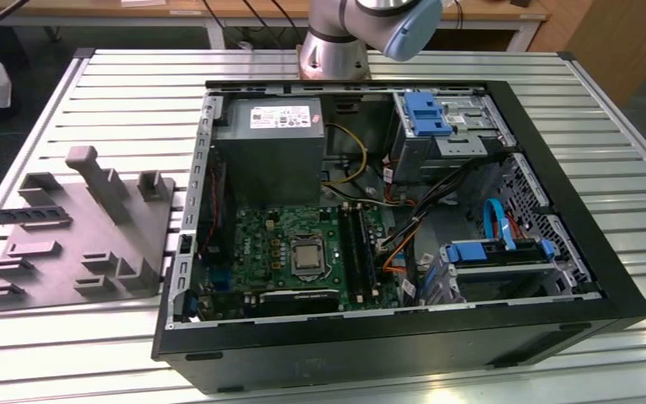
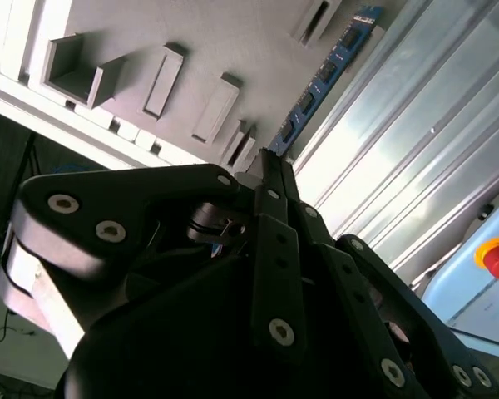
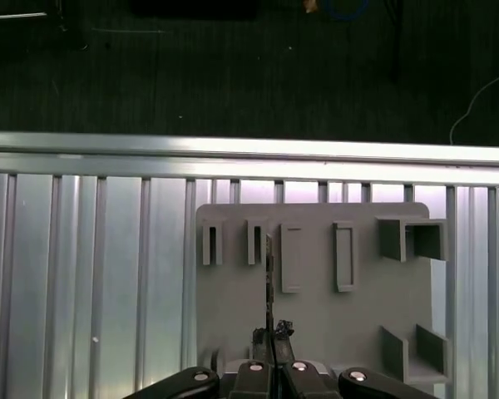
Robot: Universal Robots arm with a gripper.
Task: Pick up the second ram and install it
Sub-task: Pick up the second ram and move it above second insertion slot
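2nd ram (image 2: pixel 327 71) is clenched by 1 end in my gripper (image 2: pixel 266 166), standing on its thin edge over the grey fixture tray (image 2: pixel 191 25), a hold that I judge leaves its long edges free for seating in a socket.

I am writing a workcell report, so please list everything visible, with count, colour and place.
long flat dark memory stick with small black chips: one, dark with blue edge, over the tray.
grey moulded fixture tray: one, grey, on the table, exterior view's left.
open black computer case: one, black, table's middle.
green motherboard: one, green, inside the case.
slatted silver metal table: one, silver, under everything.
grey robot arm: one, grey, base past the case.
black gripper: one, black, shut on the stick.
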